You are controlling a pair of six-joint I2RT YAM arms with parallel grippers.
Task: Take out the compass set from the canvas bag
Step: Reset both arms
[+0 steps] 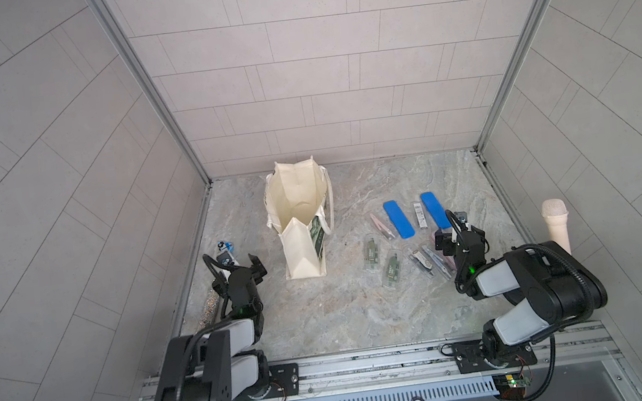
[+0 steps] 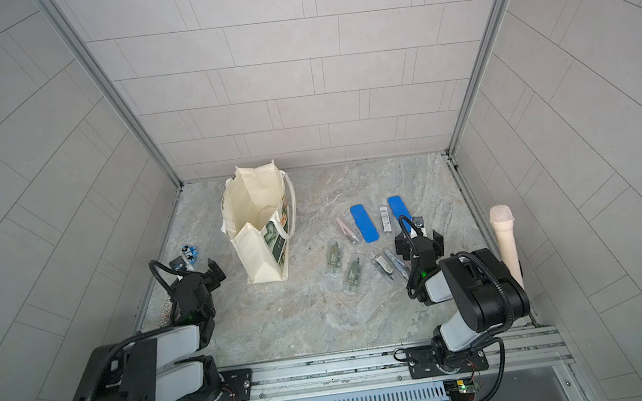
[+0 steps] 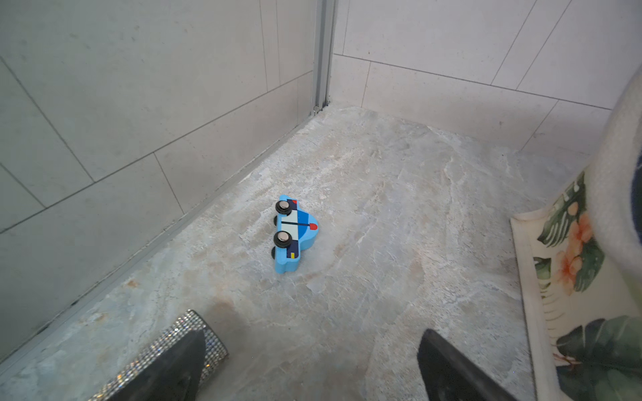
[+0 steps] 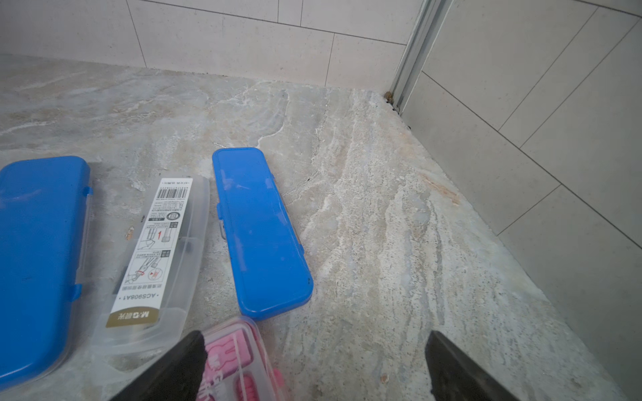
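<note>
Arms bent low, left claw (image 1: 241, 265) spread empty near canvas bag (image 1: 300, 253), right claw (image 4: 316, 333) spread empty above pink case (image 4: 239, 354).

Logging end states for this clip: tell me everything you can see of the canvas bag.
The canvas bag is a cream-white, boxy cloth tote standing upright on the table, left of centre, toward the back. Its mouth gapes open; nothing shows inside. Loop handles droop down its sides, and a green leafy print covers the outer side. Only the table touches it.
</note>
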